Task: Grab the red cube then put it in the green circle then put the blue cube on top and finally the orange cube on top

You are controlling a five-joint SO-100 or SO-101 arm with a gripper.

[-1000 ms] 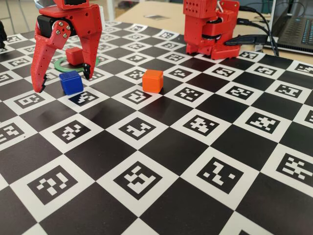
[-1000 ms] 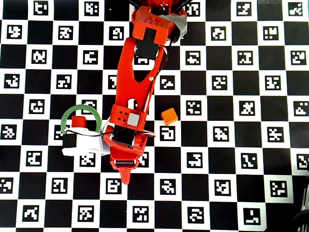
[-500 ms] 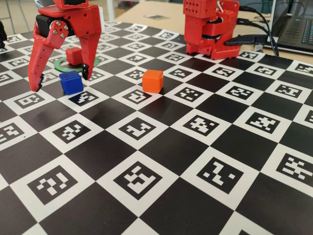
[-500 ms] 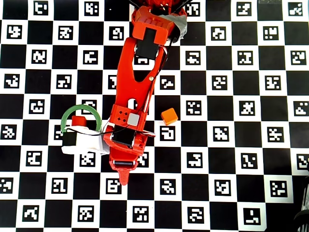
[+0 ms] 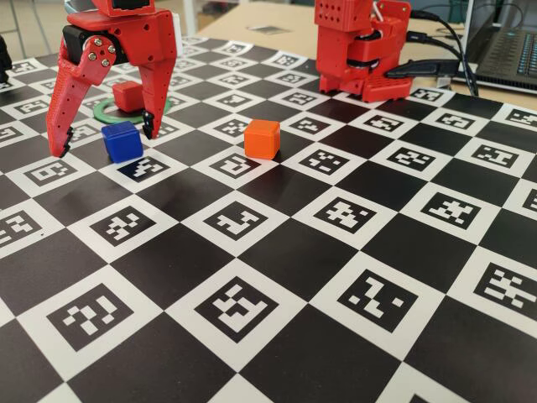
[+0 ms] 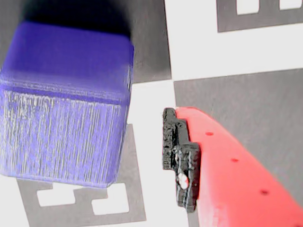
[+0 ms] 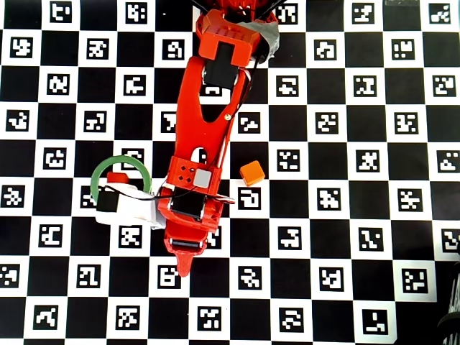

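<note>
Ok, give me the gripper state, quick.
Gripper: open, holding nothing, fingers either side of the blue cube, no contact visible.

small matte deep-blue plastic cube (image 6: pixel 66 101) cut off at the wrist view's left edge and hidden under the red arm overhead, small red plastic cube (image 7: pixel 117 177) mostly covered overhead, thin green ring (image 5: pixel 109 112) partly behind the red two-finger gripper (image 5: pixel 102 143)

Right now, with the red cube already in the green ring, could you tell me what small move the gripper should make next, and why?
Probably lower a little, then close: the open gripper straddles the blue cube, and the wrist view shows one fingertip still clear of its side.
</note>
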